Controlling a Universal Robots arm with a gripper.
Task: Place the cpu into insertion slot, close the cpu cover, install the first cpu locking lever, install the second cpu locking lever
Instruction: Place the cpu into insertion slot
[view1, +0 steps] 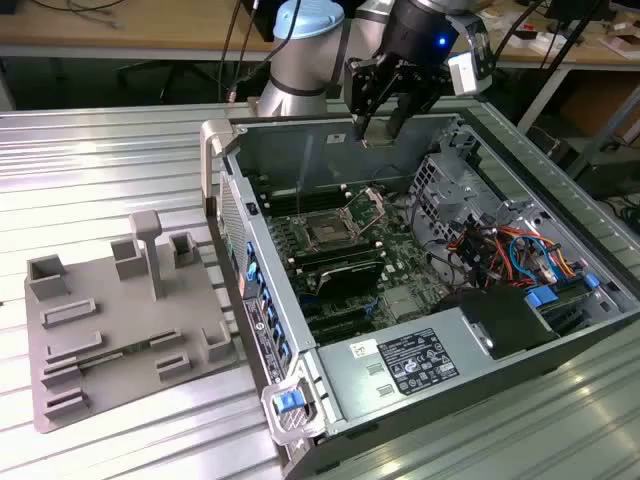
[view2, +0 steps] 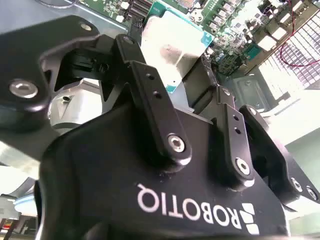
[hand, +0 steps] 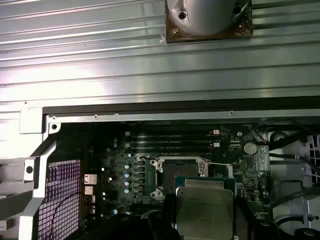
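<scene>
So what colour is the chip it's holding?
The cpu: silver-grey top, green edge; best in the first wrist view.

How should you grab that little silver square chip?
Probably by two opposite thin edges, pinching in from the sides, as the jaws hold it now. The chip is flat and square, so those edges are parallel and its silver top stays untouched.

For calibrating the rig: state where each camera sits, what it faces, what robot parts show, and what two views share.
Exterior view: off the arm, raised, looking down into the open computer case; arm and gripper show.
First wrist view: on the arm, facing the insertion slot; fingertips holding the cpu show.
Second wrist view: behind the gripper, looking along its fingers.
Shared: both wrist views show the cpu gripped.
</scene>
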